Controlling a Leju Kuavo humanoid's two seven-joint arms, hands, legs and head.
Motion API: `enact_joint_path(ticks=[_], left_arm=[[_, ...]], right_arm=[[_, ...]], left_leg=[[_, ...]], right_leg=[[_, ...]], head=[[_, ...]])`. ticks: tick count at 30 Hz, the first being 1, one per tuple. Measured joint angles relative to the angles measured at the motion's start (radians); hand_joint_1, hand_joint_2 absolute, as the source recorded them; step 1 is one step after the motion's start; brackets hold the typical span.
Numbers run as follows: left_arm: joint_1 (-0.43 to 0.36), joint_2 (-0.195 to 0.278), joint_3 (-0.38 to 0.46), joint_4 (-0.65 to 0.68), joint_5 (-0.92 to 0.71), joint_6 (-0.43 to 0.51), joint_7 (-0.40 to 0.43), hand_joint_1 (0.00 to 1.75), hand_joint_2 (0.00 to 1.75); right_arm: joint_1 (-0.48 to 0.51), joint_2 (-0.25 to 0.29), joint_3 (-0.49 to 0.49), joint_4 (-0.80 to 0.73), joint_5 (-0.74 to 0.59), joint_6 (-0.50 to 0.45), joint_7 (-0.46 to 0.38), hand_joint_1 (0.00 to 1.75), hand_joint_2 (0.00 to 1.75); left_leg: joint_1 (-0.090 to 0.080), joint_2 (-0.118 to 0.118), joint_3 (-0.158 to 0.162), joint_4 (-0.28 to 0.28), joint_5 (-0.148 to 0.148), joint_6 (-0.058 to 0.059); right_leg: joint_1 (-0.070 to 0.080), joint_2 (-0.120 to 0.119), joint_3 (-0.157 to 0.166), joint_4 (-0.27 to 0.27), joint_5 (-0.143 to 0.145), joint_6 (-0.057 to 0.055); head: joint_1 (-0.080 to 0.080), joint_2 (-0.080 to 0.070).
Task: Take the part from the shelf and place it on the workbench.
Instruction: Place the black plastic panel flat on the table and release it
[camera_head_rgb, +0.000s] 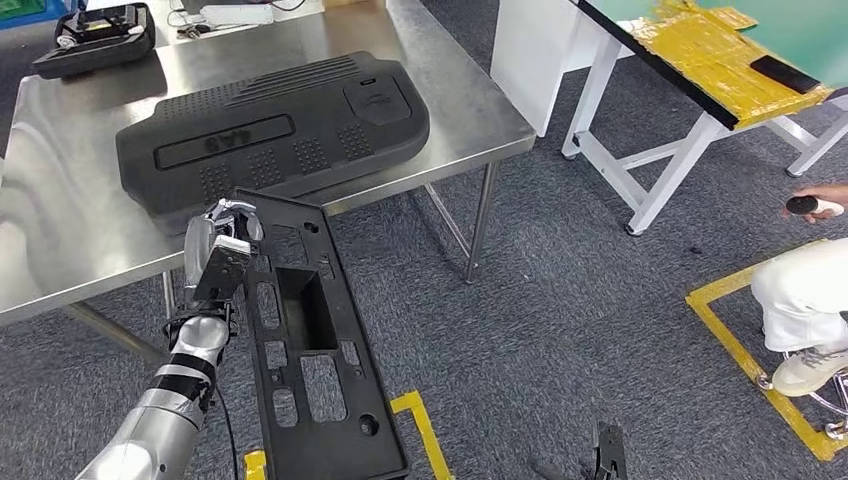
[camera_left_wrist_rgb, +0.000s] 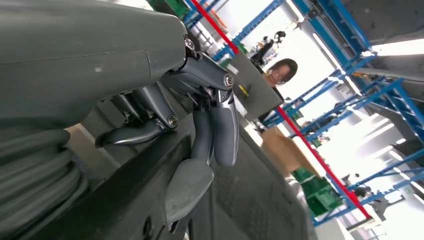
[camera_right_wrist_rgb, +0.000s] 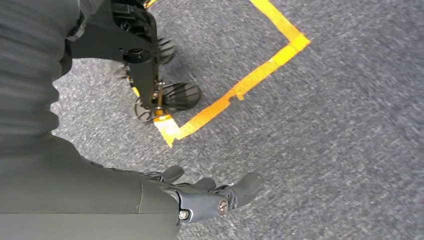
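I hold a long black plastic panel (camera_head_rgb: 310, 350) with several cut-outs in my left hand (camera_head_rgb: 222, 245), which grips its left edge near the far end. That far end reaches the front edge of the steel workbench (camera_head_rgb: 60, 200). In the left wrist view the fingers (camera_left_wrist_rgb: 220, 130) curl over the panel's dark edge (camera_left_wrist_rgb: 145, 195). A large black engine cover (camera_head_rgb: 270, 130) lies on the bench. My right hand (camera_right_wrist_rgb: 210, 195) hangs over the grey carpet, fingers apart and holding nothing.
A black tray-like part (camera_head_rgb: 95, 38) sits at the bench's far left corner. A white-framed table (camera_head_rgb: 700, 90) with yellow tape stands at the right. A person in white (camera_head_rgb: 805, 300) is at the right edge. Yellow floor tape (camera_head_rgb: 425, 425) marks the carpet.
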Motion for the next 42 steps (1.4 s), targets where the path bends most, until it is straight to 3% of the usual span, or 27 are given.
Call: enact_joint_path(ticks=[1,2,4,5,6,9,11,13,15,16,17,18,19,20,21,22,24,25,26,28,29,30,31,33,35,37,42], left_arm=[[0.001,0.001,0.0,0.0,0.0,0.0,0.0,1.75,1.75],[0.001,0.002,0.0,0.0,0.0,0.0,0.0,1.75,1.75],[0.002,0.006,0.001,0.001,0.001,0.0,-0.001,1.75,1.75],[0.003,0.007,0.002,0.001,0.001,0.0,0.0,1.75,1.75],[0.001,0.008,0.002,0.0,0.001,0.0,0.0,1.75,1.75],[-0.018,0.009,0.003,-0.009,0.0,0.0,-0.002,1.75,1.75],[-0.026,0.009,0.003,-0.012,0.0,0.0,-0.003,1.75,1.75],[-0.025,0.01,0.003,-0.012,0.0,0.0,-0.002,1.75,1.75],[-0.019,0.009,0.003,-0.012,0.0,-0.001,-0.002,1.75,1.75],[-0.016,0.009,0.003,-0.012,0.0,-0.001,-0.002,1.75,1.75],[-0.014,0.01,0.003,-0.012,0.0,-0.001,-0.002,1.75,1.75],[-0.012,0.01,0.003,-0.011,0.0,-0.001,-0.002,1.75,1.75],[-0.01,0.01,0.004,-0.01,0.0,-0.001,-0.002,1.75,1.75],[-0.009,0.009,0.004,-0.01,0.001,0.0,-0.002,1.75,1.75],[-0.009,0.009,0.004,-0.009,0.001,0.001,-0.002,1.75,1.75],[-0.012,0.009,0.004,-0.01,0.001,0.002,-0.003,1.75,1.75],[-0.019,0.01,0.004,-0.015,0.001,0.01,-0.008,1.75,1.75],[-0.022,0.009,0.004,-0.017,0.0,0.015,-0.011,1.75,1.75],[-0.024,0.009,0.005,-0.018,0.001,0.02,-0.013,1.75,1.75],[-0.024,0.009,0.01,-0.017,0.003,0.025,-0.012,1.75,1.75],[-0.024,0.009,0.013,-0.017,0.004,0.025,-0.011,1.75,1.75],[-0.024,0.009,0.014,-0.017,0.004,0.026,-0.01,1.75,1.75],[-0.025,0.009,0.015,-0.017,0.004,0.026,-0.009,1.75,1.75],[-0.03,0.009,0.015,-0.017,0.004,0.026,-0.006,1.75,1.75],[-0.042,0.009,0.016,-0.014,0.003,0.028,0.004,1.75,1.75],[-0.059,0.008,0.016,-0.009,-0.002,0.03,0.021,1.75,1.75],[-0.119,0.007,0.015,0.019,-0.019,0.034,0.053,1.75,1.75]], right_arm=[[0.0,0.0,0.0,0.0,0.001,0.0,0.0,0.0,1.75],[0.001,0.001,0.0,0.0,0.002,0.0,0.0,0.0,1.75],[0.002,0.004,0.0,0.002,0.002,0.0,0.0,0.0,1.75],[0.001,0.005,0.0,0.003,0.002,0.0,0.0,0.0,1.75],[-0.001,0.005,0.0,0.004,0.003,0.0,0.0,0.0,1.75],[-0.01,0.006,0.0,0.002,0.006,0.0,0.0,0.0,1.75],[-0.016,0.008,0.0,0.001,0.008,0.0,-0.001,0.0,1.75],[-0.016,0.009,0.0,0.001,0.009,-0.001,0.0,0.0,1.75],[-0.012,0.009,-0.001,0.002,0.008,-0.003,0.0,0.0,1.75],[-0.011,0.009,-0.003,0.002,0.007,-0.005,-0.001,0.0,1.75],[-0.011,0.01,-0.005,0.002,0.006,-0.007,-0.001,0.0,1.75],[-0.009,0.01,-0.008,0.002,0.005,-0.009,-0.002,0.0,1.75],[-0.008,0.01,-0.009,0.003,0.005,-0.011,-0.002,0.0,1.75],[-0.007,0.011,-0.01,0.004,0.005,-0.012,-0.002,0.0,1.75],[-0.007,0.012,-0.01,0.005,0.005,-0.012,-0.002,0.0,1.75],[-0.009,0.014,-0.011,0.004,0.006,-0.012,-0.002,0.0,1.75],[-0.015,0.018,-0.013,0.003,0.008,-0.012,-0.002,0.0,1.75],[-0.017,0.019,-0.014,0.003,0.01,-0.012,-0.002,0.0,1.75],[-0.019,0.019,-0.015,0.003,0.012,-0.012,-0.002,0.0,1.75],[-0.018,0.02,-0.016,0.003,0.015,-0.012,-0.002,0.0,1.75],[-0.018,0.021,-0.016,0.003,0.017,-0.012,-0.001,0.0,1.75],[-0.017,0.023,-0.016,0.003,0.018,-0.012,-0.001,0.0,1.75],[-0.017,0.024,-0.016,0.003,0.019,-0.012,-0.001,0.0,1.75],[-0.018,0.027,-0.017,0.003,0.021,-0.011,-0.001,0.0,1.75],[-0.02,0.028,-0.017,0.003,0.025,-0.011,0.001,0.0,1.75],[-0.024,0.027,-0.018,0.003,0.031,-0.011,0.003,0.0,1.75],[-0.026,0.03,-0.024,0.003,0.046,-0.011,0.009,0.0,1.75]], left_leg=[[0.0,0.0,-0.013,-0.038,0.0,0.0],[-0.001,0.001,-0.019,-0.092,0.053,0.004],[-0.007,0.004,-0.023,-0.202,0.251,0.015],[-0.011,0.004,-0.02,-0.234,0.324,0.021],[-0.016,0.003,-0.016,-0.25,0.357,0.027],[-0.015,-0.003,0.023,-0.259,0.333,0.044],[-0.011,-0.005,0.049,-0.262,0.314,0.048],[-0.008,-0.009,0.074,-0.263,0.287,0.049],[-0.003,-0.014,0.107,-0.263,0.258,0.046],[0.0,-0.016,0.126,-0.263,0.242,0.043],[0.003,-0.017,0.147,-0.263,0.225,0.038],[0.005,-0.018,0.167,-0.263,0.208,0.033],[0.005,-0.019,0.184,-0.262,0.191,0.026],[0.003,-0.02,0.197,-0.263,0.175,0.018],[0.002,-0.021,0.209,-0.263,0.164,0.011],[0.001,-0.021,0.217,-0.262,0.159,0.004],[0.001,-0.015,0.213,-0.231,0.162,-0.004],[0.001,-0.01,0.192,-0.189,0.161,-0.007],[0.001,-0.005,0.158,-0.131,0.15,-0.009],[0.001,-0.001,0.077,-0.013,0.094,-0.013],[0.001,0.0,0.042,0.02,0.067,-0.016],[0.001,0.001,0.02,0.025,0.059,-0.018],[0.002,0.002,0.013,-0.002,0.083,-0.02],[0.007,0.005,0.036,-0.124,0.197,-0.022],[0.008,0.007,0.064,-0.228,0.265,-0.018],[0.006,0.007,0.071,-0.253,0.273,-0.008],[0.002,-0.001,0.065,-0.254,0.294,-0.002]], right_leg=[[0.003,0.003,0.024,0.0,-0.018,0.0],[0.005,0.005,0.045,-0.001,-0.035,0.0],[0.01,0.011,0.079,0.003,-0.069,0.005],[0.01,0.013,0.088,0.002,-0.084,0.01],[0.01,0.014,0.098,0.007,-0.092,0.018],[0.005,0.008,0.085,0.06,-0.086,0.039],[-0.001,0.0,0.005,0.175,-0.083,0.049],[-0.01,-0.005,-0.098,0.288,-0.123,0.053],[-0.016,-0.007,-0.165,0.301,-0.175,0.055],[-0.018,-0.008,-0.178,0.265,-0.175,0.062],[-0.019,-0.011,-0.18,0.204,-0.142,0.076],[-0.019,-0.015,-0.178,0.13,-0.075,0.092],[-0.018,-0.02,-0.169,0.065,0.001,0.101],[-0.015,-0.022,-0.16,0.022,0.067,0.098],[-0.013,-0.023,-0.153,0.003,0.106,0.086],[-0.011,-0.023,-0.142,0.004,0.114,0.067],[-0.016,-0.022,-0.123,0.002,0.104,0.04],[-0.018,-0.022,-0.112,0.0,0.098,0.031],[-0.021,-0.021,-0.102,-0.002,0.091,0.021],[-0.02,-0.017,-0.083,-0.002,0.075,0.009],[-0.019,-0.015,-0.075,-0.002,0.068,0.007],[-0.019,-0.013,-0.065,-0.002,0.06,0.008],[-0.019,-0.011,-0.054,-0.002,0.053,0.009],[-0.02,-0.008,-0.034,-0.002,0.039,0.016],[-0.015,-0.006,-0.026,0.003,0.028,0.027],[-0.01,-0.006,-0.032,0.007,0.022,0.034],[-0.011,-0.011,-0.035,0.002,0.027,0.017]], head=[[0.0,0.0],[-0.001,0.0],[0.001,0.0],[0.004,0.0],[0.005,0.0],[0.007,0.0],[0.01,0.0],[0.011,0.0],[0.012,0.0],[0.011,0.0],[0.012,0.0],[0.013,0.0],[0.014,0.0],[0.014,0.0],[0.013,0.0],[0.012,0.0],[0.011,0.0],[0.009,0.0],[0.009,0.0],[0.008,0.0],[0.008,0.0],[0.008,0.0],[0.008,0.0],[0.008,0.0],[0.008,0.0],[0.01,0.0],[0.013,0.0]])
